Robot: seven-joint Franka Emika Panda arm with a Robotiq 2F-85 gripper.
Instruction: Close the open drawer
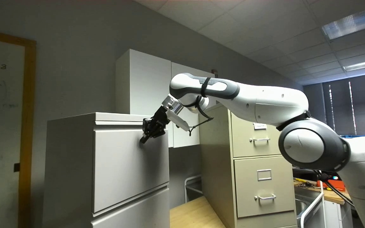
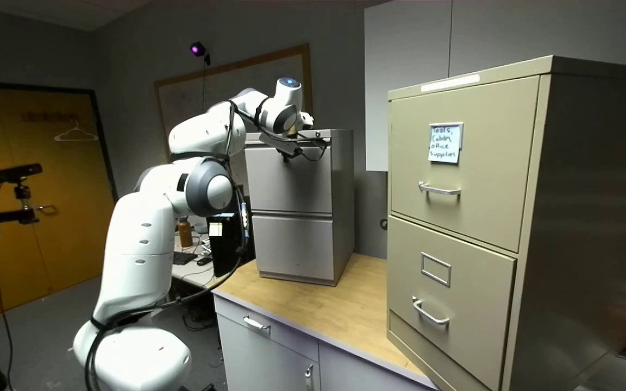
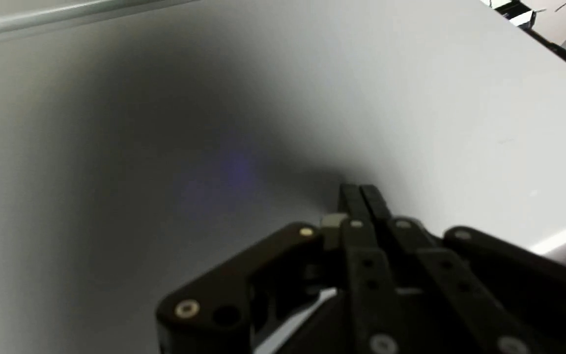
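A robot's gripper [image 3: 360, 188] is trained on the tall, flat front of the top drawer [image 1: 122, 171] of a white cabinet [image 1: 70, 164], which is stood on a wooden counter [image 2: 340, 304]. The drawer is found directly ahead of the fingertips [image 3: 351, 199], which are aimed high on its front, roughly midway across. The front's longer side is laid level, across the tool's line, while the fingers are angled downward at it — so the coming push, it is judged, is best driven straight into the cabinet, lest the tips be skidded down the smooth metal.

The two fingers are set side by side, with no gap to be seen and nothing held between them. No choice of arm is posed: a single arm [image 1: 271, 104] is shown.

No drawer side is plainly exposed in both exterior views, and the front is judged flush, or nearly so, with the lower drawer [image 1: 147, 213], whose base is cut off in that exterior view (the interior is not shown at all). Whether the front is touched by the tips or just missed cannot be told — the spot is blurred by shadow in the wrist view. In an exterior view, most of the tool is hidden behind the wrist [image 2: 287, 98].
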